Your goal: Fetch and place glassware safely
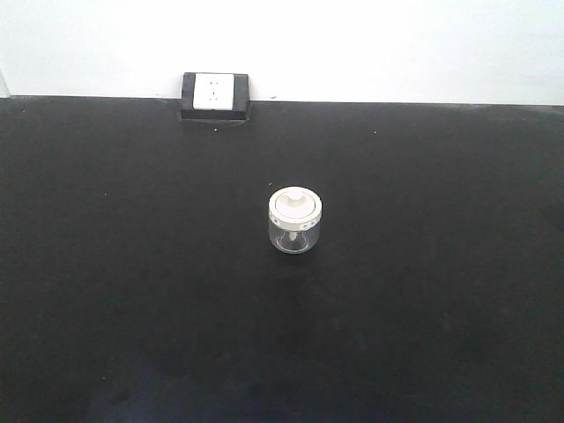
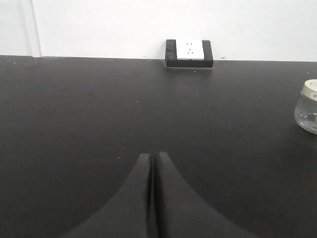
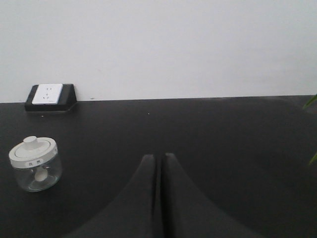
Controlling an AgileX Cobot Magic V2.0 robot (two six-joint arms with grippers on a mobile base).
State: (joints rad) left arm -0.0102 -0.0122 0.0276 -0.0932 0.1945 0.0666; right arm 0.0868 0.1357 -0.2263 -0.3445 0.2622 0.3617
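**Glass jar free-standing on table; both grippers closed and empty**

Reference landmark: the wall socket [image 1: 214, 92], a white outlet plate in a black housing, set at the far edge of the black table [image 1: 106, 264] against the white wall [image 1: 397, 44].

Glass jar [image 1: 295, 221]: stands upright on the table, nearer the front camera than the wall socket and slightly to its right. The body is clear glass; the round off-white lid carries a central knob and small dark marks on its rim. Nothing touches the jar.

Left gripper [image 2: 153, 159]: jaws pressed together, tips meeting, nothing held between them. It sits low over the table on the near side of the wall socket. In the left wrist view the jar [image 2: 308, 106] is cut by the right edge of the frame, well apart from the fingertips and ahead of them.

Right gripper [image 3: 159, 159]: jaws likewise pressed together and empty. In the right wrist view the jar [image 3: 35, 164] stands to the left of the fingertips, apart from them, with the wall socket [image 3: 49, 97] behind it.

A green leaf [image 3: 311, 101] shows at the right edge of the right wrist view.
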